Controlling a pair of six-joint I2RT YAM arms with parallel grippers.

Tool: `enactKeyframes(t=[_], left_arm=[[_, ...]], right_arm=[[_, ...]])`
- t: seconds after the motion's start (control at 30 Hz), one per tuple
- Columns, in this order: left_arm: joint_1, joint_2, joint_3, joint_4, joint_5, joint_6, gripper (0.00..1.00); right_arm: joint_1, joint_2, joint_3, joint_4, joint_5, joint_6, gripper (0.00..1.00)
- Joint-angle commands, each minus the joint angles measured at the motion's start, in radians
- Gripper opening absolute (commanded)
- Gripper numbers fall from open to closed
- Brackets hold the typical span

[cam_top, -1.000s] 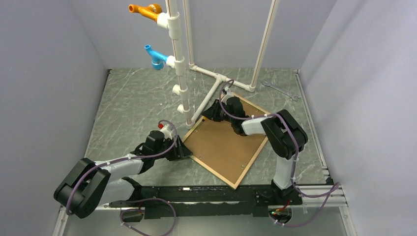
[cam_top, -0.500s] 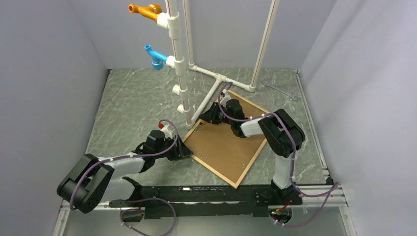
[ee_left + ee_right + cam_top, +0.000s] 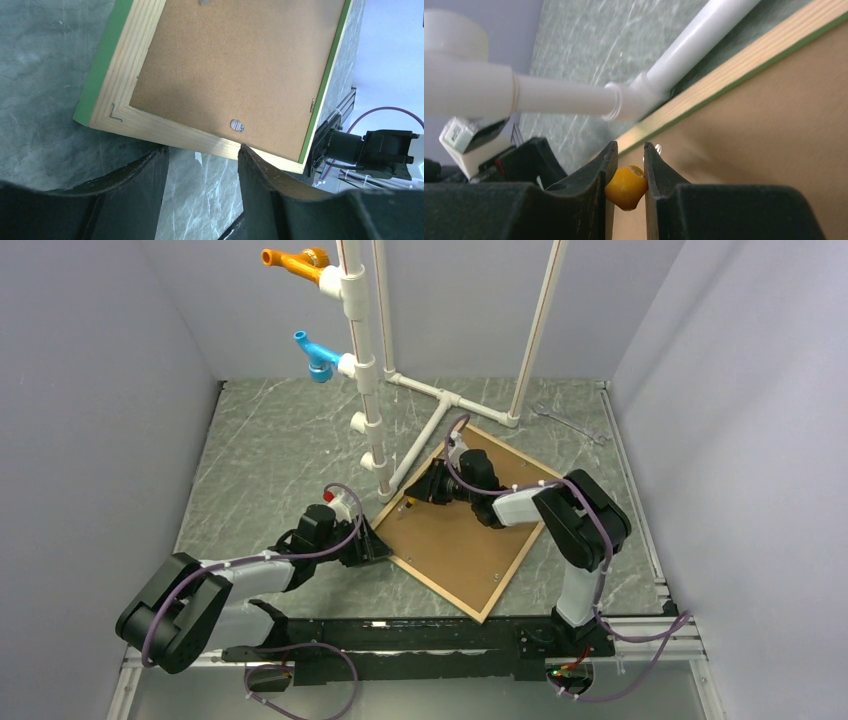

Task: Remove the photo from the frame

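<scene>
Fibreboard backing point(image 3: 455, 535) still shuts the frame point(image 3: 170, 132). My right gripper point(image 3: 630, 150), pinching a yellow piece point(image 3: 625, 187), has moved across it; left gripper point(image 3: 203, 150) open.

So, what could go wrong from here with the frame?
1. The right gripper, shut on a small orange piece, works beside the white pipe stand and may bump it.
2. The left gripper is open at the edge of the frame, not clamping it, so the frame could slide.
3. A metal tab sits on the backing board near the rail and may hold it in.
</scene>
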State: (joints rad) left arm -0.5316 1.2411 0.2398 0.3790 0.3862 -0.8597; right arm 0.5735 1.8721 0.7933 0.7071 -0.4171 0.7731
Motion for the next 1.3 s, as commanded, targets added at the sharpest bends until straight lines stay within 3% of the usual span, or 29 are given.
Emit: enactKeyframes(t=[0.0, 0.1, 0.27, 0.47, 0.77, 0.97, 1.27], left_arm=[[-0.002, 0.006, 0.004, 0.030, -0.007, 0.014, 0.58], [-0.002, -0.016, -0.005, 0.024, -0.007, 0.019, 0.58], [-0.002, -0.101, 0.010, -0.069, -0.013, 0.055, 0.62], [-0.007, -0.245, -0.011, -0.154, -0.047, 0.078, 0.71], [-0.093, -0.321, -0.027, -0.176, -0.138, -0.013, 0.70], [-0.097, -0.252, 0.034, -0.196, -0.137, 0.014, 0.75], [-0.111, -0.150, -0.018, -0.037, -0.050, -0.044, 0.78]], right_arm=[[0.017, -0.115, -0.020, -0.180, -0.047, -0.080, 0.00], [0.017, -0.222, -0.029, -0.238, -0.013, -0.100, 0.00], [0.016, -0.420, 0.006, -0.482, 0.120, -0.176, 0.00], [0.008, -0.674, -0.042, -0.732, 0.456, -0.227, 0.00], [0.002, -0.842, -0.080, -0.910, 0.744, -0.297, 0.00], [-0.059, -0.800, -0.095, -0.795, 0.689, -0.304, 0.00], [-0.266, -0.393, 0.111, -0.544, 0.298, -0.259, 0.00]])
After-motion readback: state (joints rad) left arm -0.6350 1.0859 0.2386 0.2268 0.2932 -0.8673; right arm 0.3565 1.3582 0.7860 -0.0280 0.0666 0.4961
